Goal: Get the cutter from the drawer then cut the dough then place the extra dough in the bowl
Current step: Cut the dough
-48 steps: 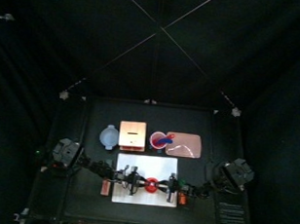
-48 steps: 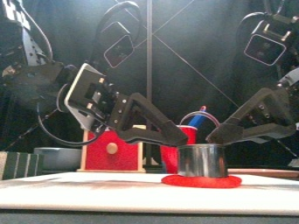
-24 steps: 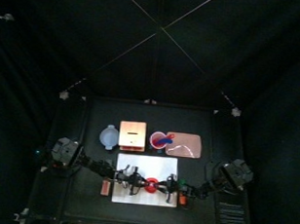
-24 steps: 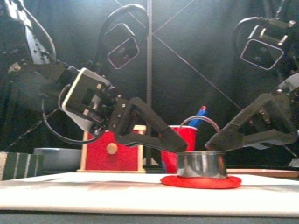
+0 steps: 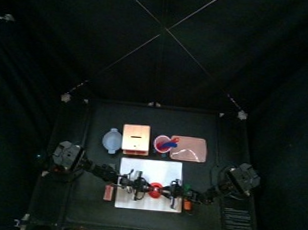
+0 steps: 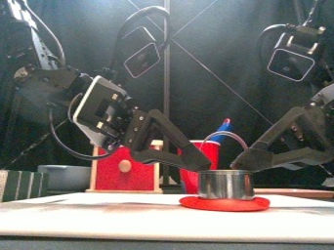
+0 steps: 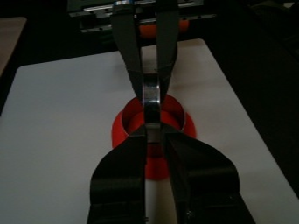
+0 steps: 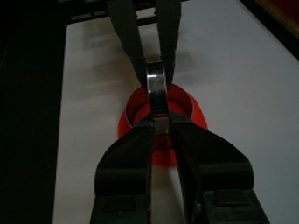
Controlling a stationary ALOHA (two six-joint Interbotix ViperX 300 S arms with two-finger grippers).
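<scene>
Pressing step: the cutter (image 6: 225, 183) is judged to be mid-cut. It stands upright on the red dough (image 6: 225, 203), which lies flat on the white board (image 6: 78, 200) at the front of the tabletop (image 5: 117, 114).
Bowl: the blue-grey bowl (image 5: 111, 139) is set at the back left, just beside the wooden box (image 5: 136, 139) and close to the board's back left corner. The extra dough will have to be carried there later.
Left gripper: the left gripper (image 7: 149, 121) is closed down to a pinch on the left end of the cutter's arched handle, with one jaw on each side edge of the strap.
Cutter placement: the cutter is seen near the middle of the disc, with a rim of dough showing all round it. Whether its edge has reached the board cannot be told.
Right gripper: the right gripper (image 8: 158, 118) is pinched onto the opposite end of the handle in the same way, so the ring is held from both sides.
Pressure: the force should be applied straight down and shared evenly between the two arms. If one side is pushed harder, the ring is likely to tilt and leave the far edge uncut.
Grip: the thin metal handle should be clamped firmly, since it could slide up between the jaws under load.
Finish: a small twist or rock is advised before lifting, so that the outer ring is fully parted.
Risk: soft dough may stick inside the cutter and come up with it. A slow, level lift is advised.
</scene>
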